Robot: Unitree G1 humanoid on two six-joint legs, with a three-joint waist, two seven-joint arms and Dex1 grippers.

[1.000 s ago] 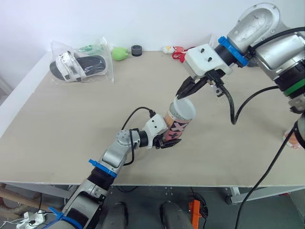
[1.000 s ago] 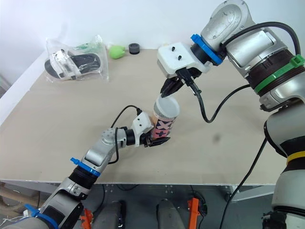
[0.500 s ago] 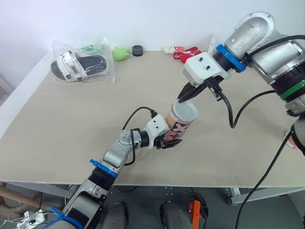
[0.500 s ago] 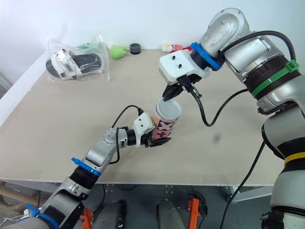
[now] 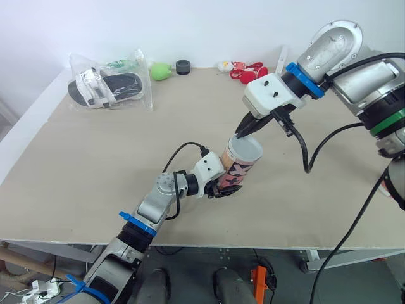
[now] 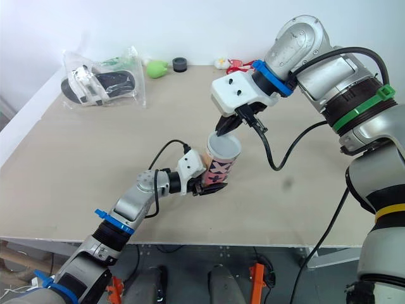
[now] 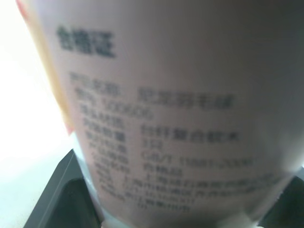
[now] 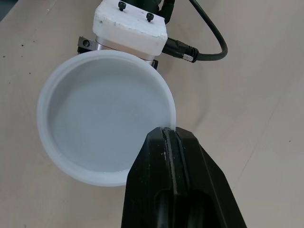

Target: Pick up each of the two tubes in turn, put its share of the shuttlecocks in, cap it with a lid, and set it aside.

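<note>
Over the last second the right gripper (image 5: 241,132) has brought the lid (image 8: 107,116) from a tilt to lie flat across the tube (image 5: 234,171) mouth, its fingers pinched together on the lid's edge. The left gripper (image 5: 223,187) clamps the tube's lower end, tilted above the table (image 5: 95,158) near its front edge. Capping looks nearly done.

Both arms are silver-grey metal with rounded joints. The right arm (image 5: 354,57) has a blue collar (image 5: 305,66) near the wrist, a green band (image 5: 391,117) higher up and a yellow stripe (image 6: 391,208) beyond. Each wrist carries a white block (image 5: 271,94) with two dark screws (image 8: 149,17) and a looping black cable (image 5: 308,149). The left arm (image 5: 154,204) has a blue clamp (image 5: 135,223). The jaws are black and tapered
</note>
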